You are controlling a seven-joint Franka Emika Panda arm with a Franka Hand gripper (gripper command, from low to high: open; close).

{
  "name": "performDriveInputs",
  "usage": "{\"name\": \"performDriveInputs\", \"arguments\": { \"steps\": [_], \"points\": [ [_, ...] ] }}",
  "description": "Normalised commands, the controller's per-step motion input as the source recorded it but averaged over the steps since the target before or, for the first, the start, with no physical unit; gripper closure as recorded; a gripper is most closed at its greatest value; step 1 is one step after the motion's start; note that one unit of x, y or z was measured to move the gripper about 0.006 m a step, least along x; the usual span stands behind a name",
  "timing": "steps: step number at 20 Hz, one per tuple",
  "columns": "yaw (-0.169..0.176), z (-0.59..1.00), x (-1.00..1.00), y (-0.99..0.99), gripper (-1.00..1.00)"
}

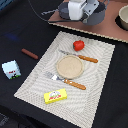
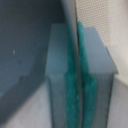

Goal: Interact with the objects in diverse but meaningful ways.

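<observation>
The gripper point(image 1: 86, 15) is clamping its teal pads point(image 2: 84, 70) on the thin rim of the grey pot point(image 1: 95, 16) at the table's far edge, well apart from the tomato point(image 1: 78, 45), risking the rim slipping free and the pot tipping

- The exterior view looks down steeply from above onto the striped placemat point(image 1: 67, 67), with the arm's gripper point(image 1: 82, 10) at the far top edge.
- The wrist view sits very close behind the fingers point(image 2: 85, 75), blurred, teal pads in the middle of the frame.
- Both views share the gripper and the grey pot.
</observation>
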Motion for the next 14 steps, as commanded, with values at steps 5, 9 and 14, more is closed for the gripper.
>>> {"name": "performDriveInputs", "arguments": {
  "steps": [5, 9, 14],
  "points": [
    [0.026, 0.23, 0.25, 0.54, 1.0],
    [0.0, 0.21, 0.41, 0.29, 1.0],
    [0.0, 0.1, 0.41, 0.35, 1.0]
  ]
}}
